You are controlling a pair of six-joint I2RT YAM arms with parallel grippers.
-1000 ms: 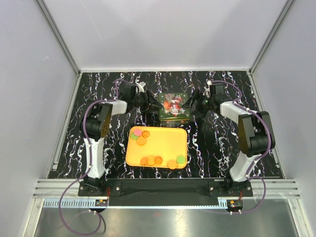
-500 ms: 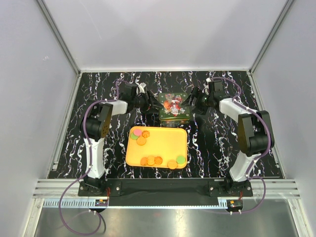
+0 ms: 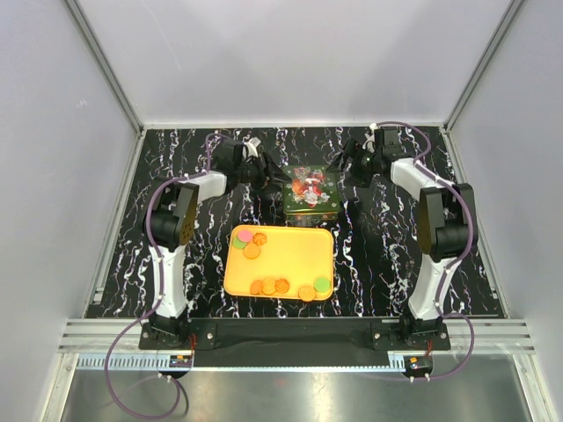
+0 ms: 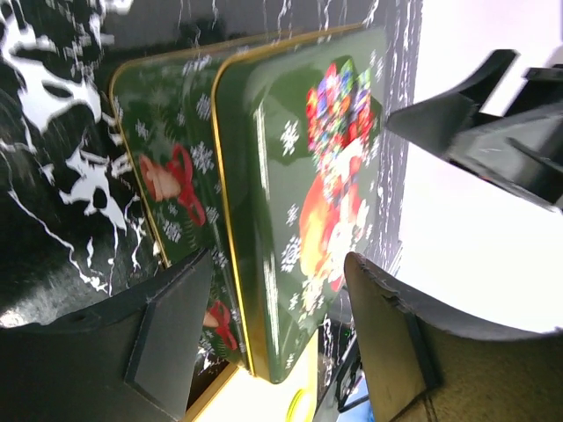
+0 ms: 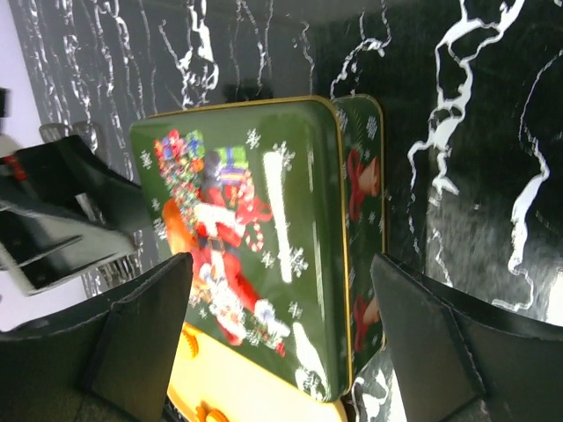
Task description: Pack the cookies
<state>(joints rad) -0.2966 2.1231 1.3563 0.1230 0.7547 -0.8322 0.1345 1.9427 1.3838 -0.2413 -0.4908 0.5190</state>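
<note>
Cookies: the cookies (image 3: pixel 269 286) all lie on the yellow-orange tray (image 3: pixel 290 259), none packed. One cluster sits at its far-left corner and a row runs along its near edge, mostly orange with some pink and green.
Tray: flat on the desk (image 3: pixel 378 264), between the two arm bases and just near of the tin, so the discs are a short carry from the box.
Tin: a green Christmas tin (image 3: pixel 310 195) stands at mid-desk, far of the tray. Its lid (image 4: pixel 308 176) is seated on top, closed as far as both wrist views show.
Left jaws: at the end of the left arm (image 3: pixel 189 204), just left of the tin's far-left corner, spread wide and holding nothing. The left wrist view looks between the fingers (image 4: pixel 167 338) onto the lid, with no touch.
Right jaws: at the end of the right arm (image 3: pixel 440 215), off the tin's far-right corner, likewise wide apart and empty. Its fingers (image 5: pixel 145 338) frame the tin without contact.
Why so held: the arms face each other across the tin, probably so one can steady the base while the other takes the lid.
Step in hand: likely opening the tin; packing itself has not begun.
Next move: calls for a level pinch from the side on the lid's thin gold rim.
Risk: the glossy lid may slip, or the whole tin may lift or slide toward the tray.
</note>
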